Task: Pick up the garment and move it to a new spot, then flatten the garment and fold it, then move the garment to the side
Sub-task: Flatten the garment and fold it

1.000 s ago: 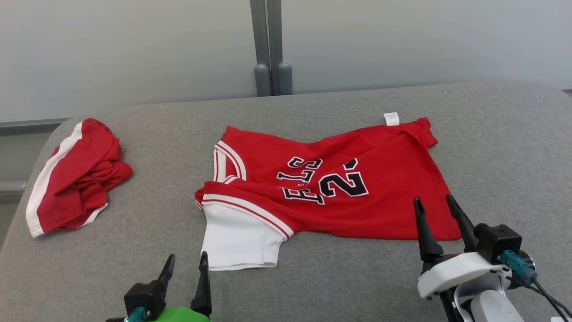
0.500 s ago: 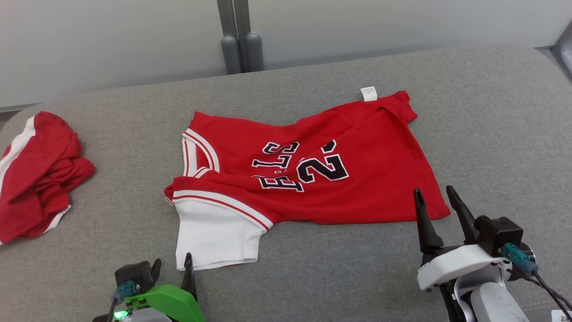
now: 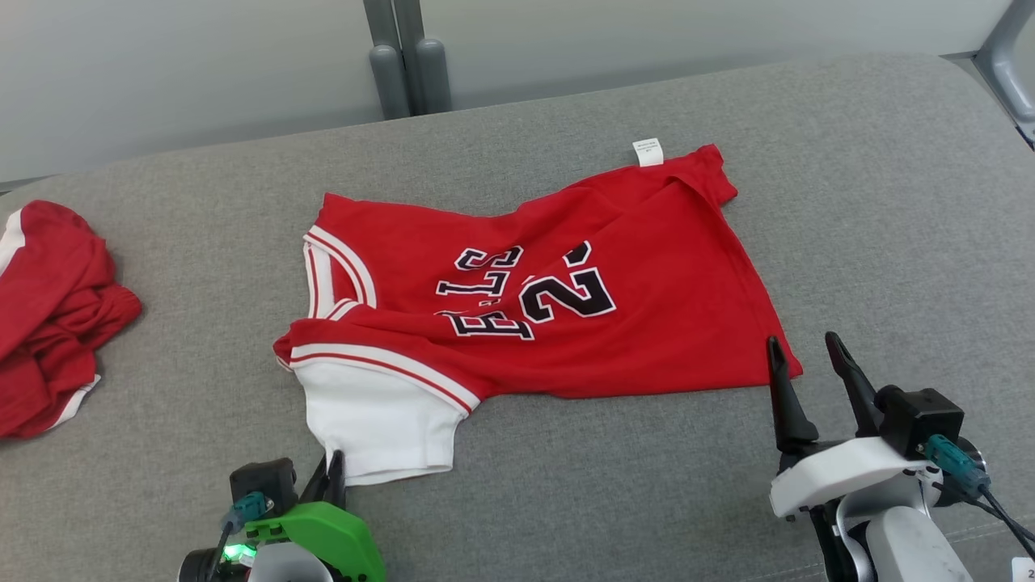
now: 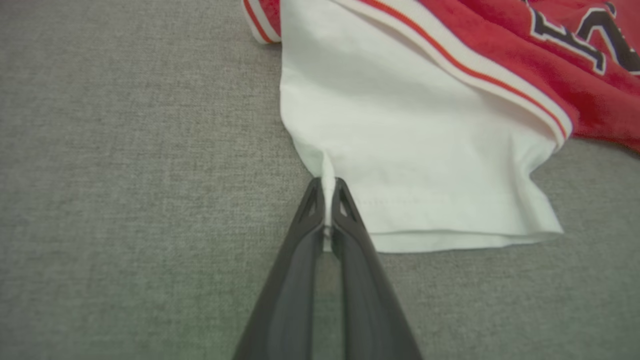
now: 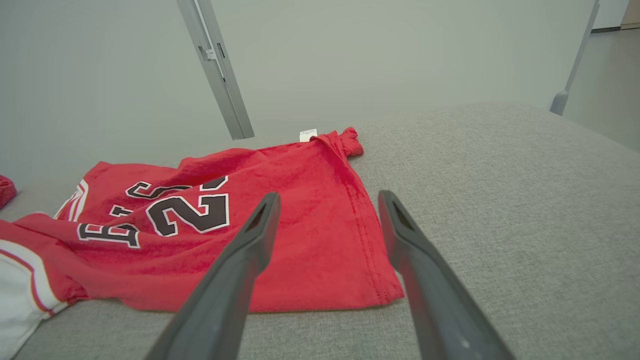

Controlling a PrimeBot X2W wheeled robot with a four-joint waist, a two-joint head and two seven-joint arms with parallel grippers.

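Far left of the head view: crumpled red-and-white cloth (image 3: 48, 315), lying well apart on the grey cushioned surface (image 3: 889, 202).

Lower left: left gripper (image 3: 331, 473), fingers pinched together on the red jersey (image 3: 566, 299) at the near corner of its white sleeve (image 3: 380, 416). The left wrist view shows a white fold between the tips.

Centre: jersey lies spread but wrinkled, lettering sideways, tag (image 3: 648, 152) at its upper right.

Lower right: right gripper (image 3: 804, 341), jaws spread wide, tips by the jersey's lower right corner.

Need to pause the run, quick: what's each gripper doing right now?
Left gripper: shut on the white sleeve of the jersey.
Right gripper: open, holding nothing.
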